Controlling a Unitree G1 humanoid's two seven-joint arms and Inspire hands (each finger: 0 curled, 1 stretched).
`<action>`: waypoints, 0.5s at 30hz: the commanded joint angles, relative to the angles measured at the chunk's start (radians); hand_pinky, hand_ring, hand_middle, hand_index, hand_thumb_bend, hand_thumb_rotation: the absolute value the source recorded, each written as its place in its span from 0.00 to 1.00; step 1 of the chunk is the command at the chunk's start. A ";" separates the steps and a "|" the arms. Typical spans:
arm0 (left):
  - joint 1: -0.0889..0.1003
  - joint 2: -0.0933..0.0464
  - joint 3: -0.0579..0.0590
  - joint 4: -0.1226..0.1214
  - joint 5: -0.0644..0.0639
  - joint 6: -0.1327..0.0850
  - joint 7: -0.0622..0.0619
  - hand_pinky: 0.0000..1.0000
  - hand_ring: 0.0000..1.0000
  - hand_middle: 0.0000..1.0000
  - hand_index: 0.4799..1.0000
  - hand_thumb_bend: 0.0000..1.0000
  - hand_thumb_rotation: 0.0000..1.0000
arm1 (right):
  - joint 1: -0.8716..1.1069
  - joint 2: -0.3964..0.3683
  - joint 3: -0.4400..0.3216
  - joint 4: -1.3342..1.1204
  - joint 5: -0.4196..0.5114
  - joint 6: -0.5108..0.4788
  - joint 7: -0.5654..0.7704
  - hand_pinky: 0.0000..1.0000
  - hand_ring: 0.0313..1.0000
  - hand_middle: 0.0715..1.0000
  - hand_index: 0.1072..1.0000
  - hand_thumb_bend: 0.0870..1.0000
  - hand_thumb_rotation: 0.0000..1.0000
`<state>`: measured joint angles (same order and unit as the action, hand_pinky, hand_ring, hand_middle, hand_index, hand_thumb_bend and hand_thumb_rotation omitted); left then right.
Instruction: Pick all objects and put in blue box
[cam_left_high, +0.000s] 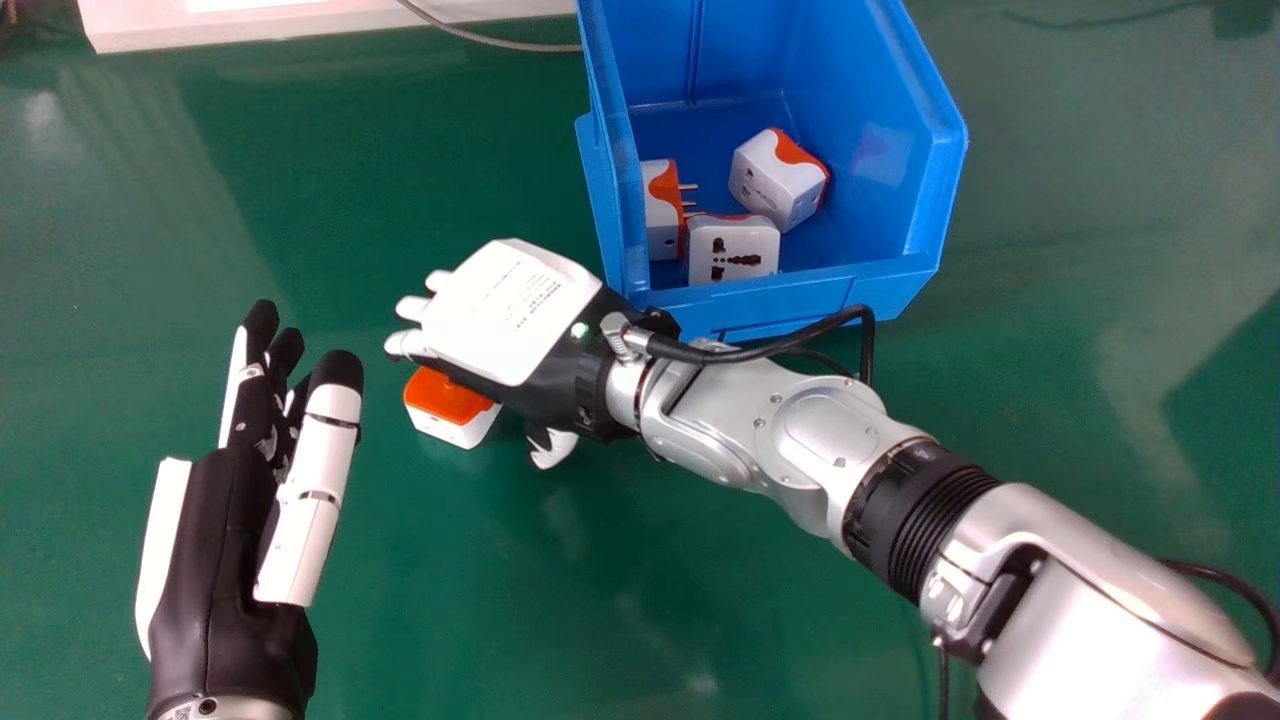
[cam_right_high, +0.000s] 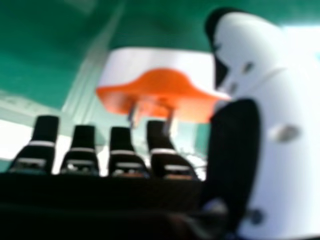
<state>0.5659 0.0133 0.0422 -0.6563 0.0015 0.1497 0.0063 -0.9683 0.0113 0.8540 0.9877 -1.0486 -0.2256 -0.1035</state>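
Note:
In the head view, my right hand (cam_left_high: 510, 310) is palm down over the table, left of the blue box (cam_left_high: 785, 290), its fingers relaxed. A white and orange plug adapter (cam_left_high: 450, 408) stands partly under its near edge. The right hand view has that adapter (cam_right_high: 157, 90) with its metal pins toward my right hand (cam_right_high: 240, 165), between fingers and thumb and not gripped. Several adapters lie in the box, among them one with its socket face up (cam_left_high: 733, 250) and one tilted (cam_left_high: 778, 178). My left hand (cam_left_high: 240, 520) is at the left with straight fingers.
A white object (cam_left_high: 330, 22) lies along the far edge of the green table (cam_left_high: 560, 600), with a grey cable (cam_left_high: 490, 40) running from it to the box. Black cables (cam_left_high: 780, 345) loop over my right wrist, close to the box's front wall.

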 joint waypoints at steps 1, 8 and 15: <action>0.004 -0.003 -0.001 -0.015 0.005 -0.029 0.005 0.88 0.95 0.99 0.98 0.45 0.81 | -0.039 0.021 -0.028 0.004 0.031 0.012 -0.032 0.84 0.92 0.92 0.84 0.33 0.09; 0.008 -0.006 0.001 -0.007 0.003 -0.043 0.002 0.88 0.95 0.99 0.98 0.45 0.82 | -0.034 0.042 -0.050 0.023 0.054 0.027 -0.077 0.83 0.91 0.91 0.84 0.25 0.12; 0.022 -0.005 -0.001 -0.013 0.002 -0.051 -0.001 0.87 0.95 0.99 0.98 0.45 0.81 | -0.038 0.071 -0.052 0.069 0.055 0.030 -0.130 0.82 0.91 0.91 0.83 0.23 0.14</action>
<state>0.5763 0.0096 0.0428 -0.6514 0.0014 0.1209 0.0055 -0.9689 0.0656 0.8158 1.0590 -1.0154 -0.1982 -0.2034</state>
